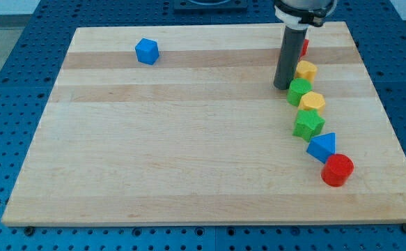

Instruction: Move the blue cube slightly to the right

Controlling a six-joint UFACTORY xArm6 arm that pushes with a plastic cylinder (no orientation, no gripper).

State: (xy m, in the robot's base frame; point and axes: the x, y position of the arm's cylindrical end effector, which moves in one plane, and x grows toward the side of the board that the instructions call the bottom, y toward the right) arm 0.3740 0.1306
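Note:
The blue cube (147, 51) sits alone near the view's top left of the wooden board (189, 153). My tip (282, 86) is far to the cube's right, touching or nearly touching the left side of a green block (299, 91) third from the upper end of a chain of blocks. The rod rises from there to the view's top edge.
A chain of blocks runs down the board's right side: a red block (304, 47) partly hidden behind the rod, a yellow block (306, 70), the green block, a yellow hexagon (313, 102), a green star (308, 125), a blue triangle (323, 147), a red cylinder (337, 170).

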